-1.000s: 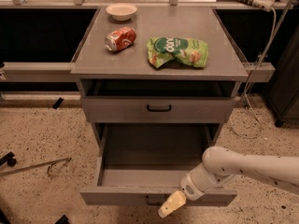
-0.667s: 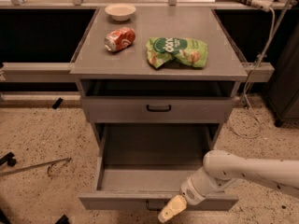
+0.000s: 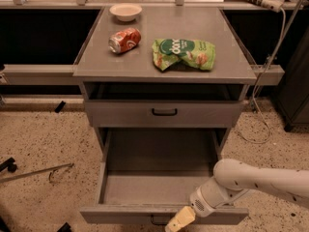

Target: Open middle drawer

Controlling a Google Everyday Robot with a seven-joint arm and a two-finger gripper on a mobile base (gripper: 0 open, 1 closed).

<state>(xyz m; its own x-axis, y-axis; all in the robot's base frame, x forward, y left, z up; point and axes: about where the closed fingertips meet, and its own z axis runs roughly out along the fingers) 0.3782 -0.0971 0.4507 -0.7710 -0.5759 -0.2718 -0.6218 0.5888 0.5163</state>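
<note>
The grey metal cabinet (image 3: 164, 64) has a shut top drawer (image 3: 120, 114) with a small black bar handle (image 3: 164, 112). Below it the middle drawer (image 3: 120, 215) is pulled far out toward me, and its grey inside (image 3: 154, 178) is bare. Its black handle (image 3: 157, 221) shows at the bottom edge of its front. My gripper (image 3: 179, 220), tan at the tip, is at the drawer front just right of that handle. My white arm (image 3: 260, 180) reaches in from the right. Whether the gripper touches the handle is hidden.
On the cabinet top lie a red soda can (image 3: 124, 40) on its side, a green chip bag (image 3: 184, 53) and a white bowl (image 3: 125, 11). A cable (image 3: 263, 88) hangs at the right. A metal rod (image 3: 34, 172) lies on the speckled floor at the left.
The middle drawer has slid further out toward me. My gripper and arm have moved toward the front with it.
</note>
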